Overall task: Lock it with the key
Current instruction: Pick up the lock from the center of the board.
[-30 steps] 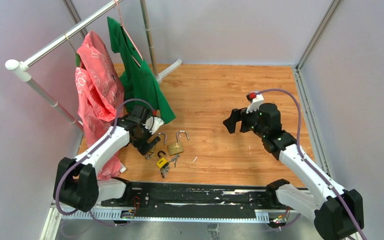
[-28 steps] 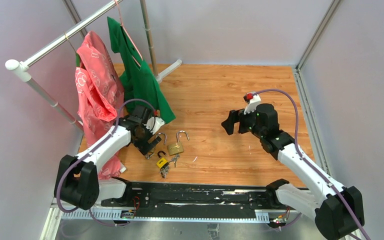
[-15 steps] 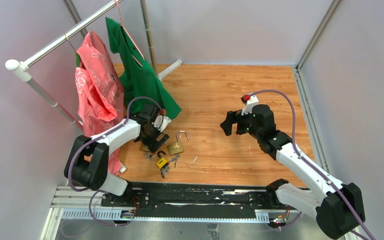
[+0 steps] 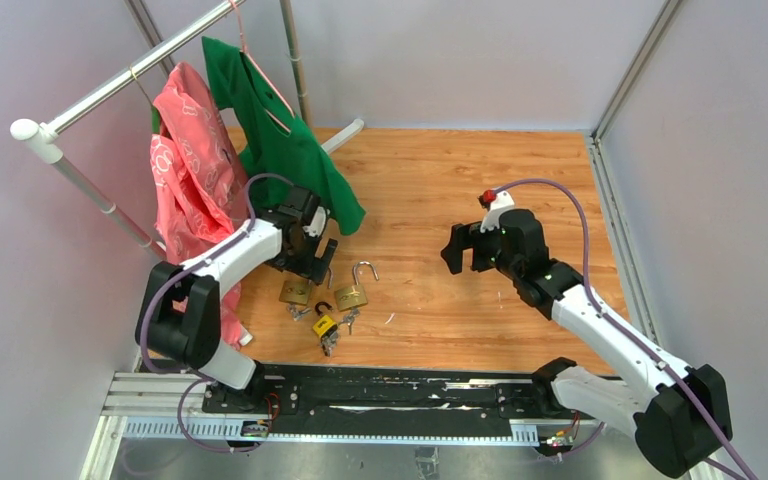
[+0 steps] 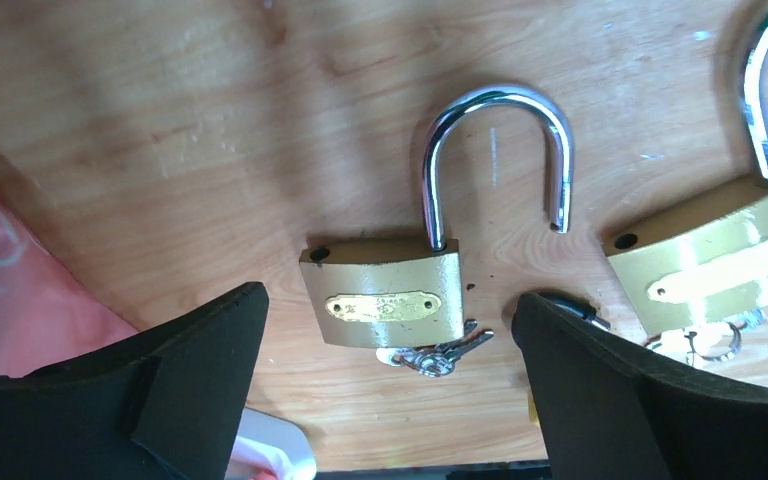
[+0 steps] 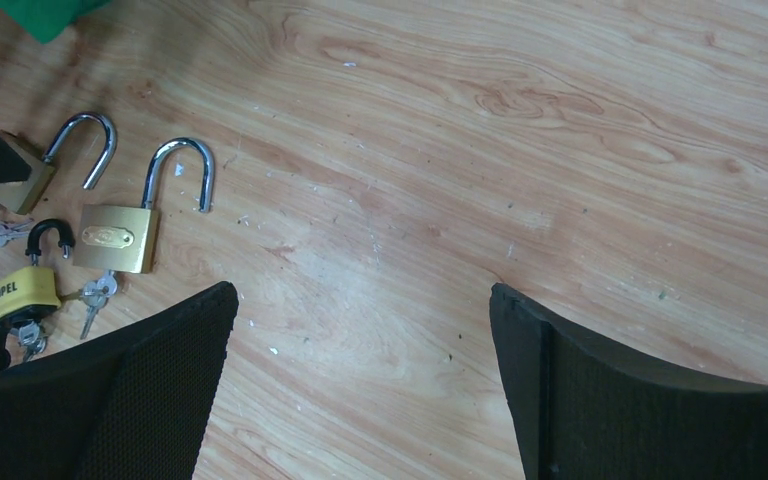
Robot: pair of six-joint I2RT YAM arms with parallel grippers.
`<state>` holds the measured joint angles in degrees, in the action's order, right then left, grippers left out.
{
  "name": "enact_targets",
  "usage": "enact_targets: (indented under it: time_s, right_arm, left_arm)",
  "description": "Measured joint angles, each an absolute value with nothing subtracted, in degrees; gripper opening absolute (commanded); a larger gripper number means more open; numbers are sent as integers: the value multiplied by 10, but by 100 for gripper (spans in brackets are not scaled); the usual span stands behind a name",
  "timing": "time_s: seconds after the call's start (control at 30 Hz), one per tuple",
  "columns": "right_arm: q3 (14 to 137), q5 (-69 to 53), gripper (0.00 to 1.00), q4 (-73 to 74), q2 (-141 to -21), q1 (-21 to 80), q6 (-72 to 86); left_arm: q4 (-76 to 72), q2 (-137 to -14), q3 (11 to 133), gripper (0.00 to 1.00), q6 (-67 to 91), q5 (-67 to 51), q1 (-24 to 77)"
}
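Observation:
Three padlocks lie on the wooden floor, each with its shackle open. A brass one [image 4: 295,292] [image 5: 385,305] has a small bunch of keys [image 5: 440,352] at its bottom edge. My left gripper [image 4: 312,258] [image 5: 388,302] hovers open and empty just above it, one finger to each side. A second brass padlock [image 4: 352,296] [image 5: 720,260] [image 6: 118,238] lies to its right, with keys [image 6: 95,295]. A yellow and black padlock [image 4: 324,325] [image 6: 22,288] lies nearer the arms. My right gripper [image 4: 457,248] [image 6: 360,295] is open and empty, well to the right of the locks.
A clothes rack [image 4: 90,95] stands at the back left with a pink garment [image 4: 190,180] and a green garment [image 4: 280,150] hanging by my left arm. Grey walls close in the floor [image 4: 460,180]. A black rail [image 4: 380,390] runs along the near edge.
My left gripper has moved back and to the right above the left brass padlock, which now shows more fully on the floor. The green garment has swung. My right gripper has drifted slightly left.

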<state>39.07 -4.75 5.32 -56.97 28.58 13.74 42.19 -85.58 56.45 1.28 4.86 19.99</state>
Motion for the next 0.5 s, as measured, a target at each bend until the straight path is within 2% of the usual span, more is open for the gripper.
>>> enact_targets:
  time_s: [0.3,0.5]
  right_arm:
    - [425,-25,99,78,-580,294,136]
    - [441,-16,99,87,-590,296,131]
  left_arm:
    - [453,-910,562,100,78,79,199]
    - [464,-941,562,93,100,98,199]
